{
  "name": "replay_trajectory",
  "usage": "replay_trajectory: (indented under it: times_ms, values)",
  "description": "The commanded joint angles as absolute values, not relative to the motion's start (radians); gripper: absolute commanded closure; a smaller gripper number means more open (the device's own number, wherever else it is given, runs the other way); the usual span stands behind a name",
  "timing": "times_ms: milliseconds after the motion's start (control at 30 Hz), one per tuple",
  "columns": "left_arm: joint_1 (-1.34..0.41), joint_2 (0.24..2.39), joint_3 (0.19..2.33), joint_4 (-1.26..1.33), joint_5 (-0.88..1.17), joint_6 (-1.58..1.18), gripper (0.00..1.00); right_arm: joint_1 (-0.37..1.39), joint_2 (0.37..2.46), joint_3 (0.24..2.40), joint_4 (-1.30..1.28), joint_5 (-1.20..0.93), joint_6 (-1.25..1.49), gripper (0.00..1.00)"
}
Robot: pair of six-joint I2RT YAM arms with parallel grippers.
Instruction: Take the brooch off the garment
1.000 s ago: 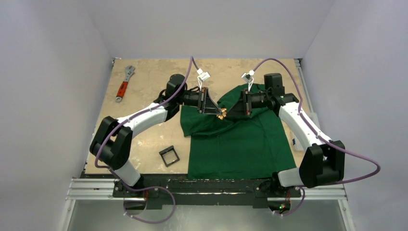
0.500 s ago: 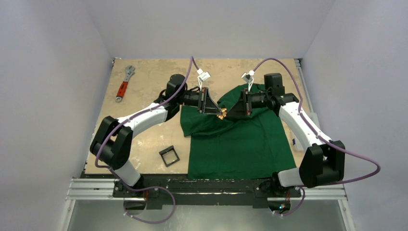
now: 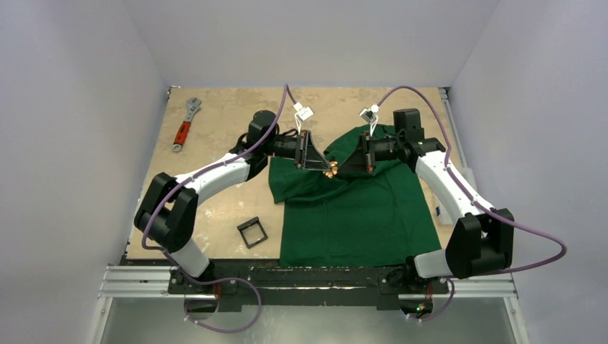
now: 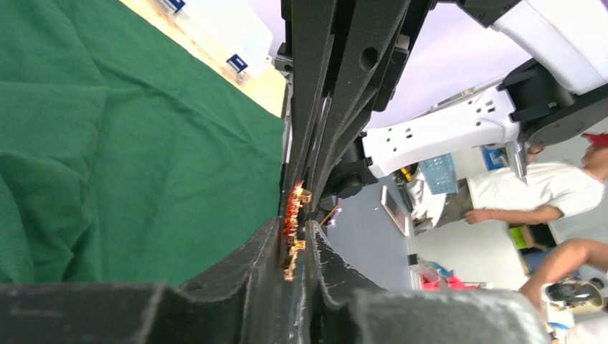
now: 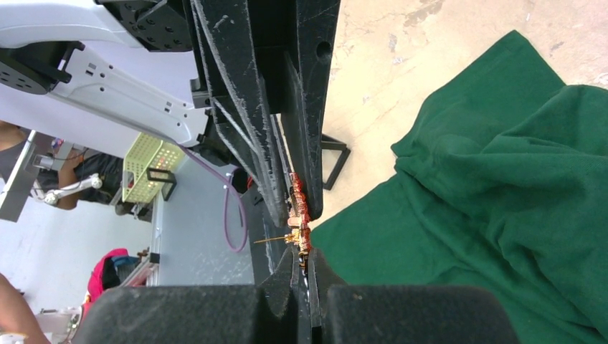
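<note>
Pale lilac walls (image 3: 79, 107), tan tabletop (image 3: 228, 115)

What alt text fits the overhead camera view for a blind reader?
The left arm and right arm meet tip to tip over a dark green T-shirt, the right jaws pinching a tiny orange brooch, the left jaws slightly open around it. A red-handled wrench lies back left.

The left arm (image 3: 215, 174) and right arm (image 3: 446, 183) have white shells between bulky black joint housings. A purple cable (image 3: 284, 97) trails behind each. The left pincer (image 3: 326, 170) and right pincer (image 3: 338, 172) are matte black, with rough-edged fingers (image 4: 247, 261) and white connectors (image 3: 303, 112) just behind them.
</note>
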State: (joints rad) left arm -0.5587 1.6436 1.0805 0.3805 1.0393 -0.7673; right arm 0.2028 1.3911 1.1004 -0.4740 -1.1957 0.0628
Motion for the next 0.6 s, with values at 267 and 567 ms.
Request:
replay_trajectory:
  times_ms: [267,567]
  values:
    - [-0.529,1.544,1.056,0.36,1.005,-0.641,0.45,0.209,1.39,1.1,-0.419,-1.219,0.125,1.0]
    - [-0.568,1.517,1.083,0.244,0.935,-0.516,0.44,0.208,1.405,1.09,-0.37,-1.198,0.226,1.0]
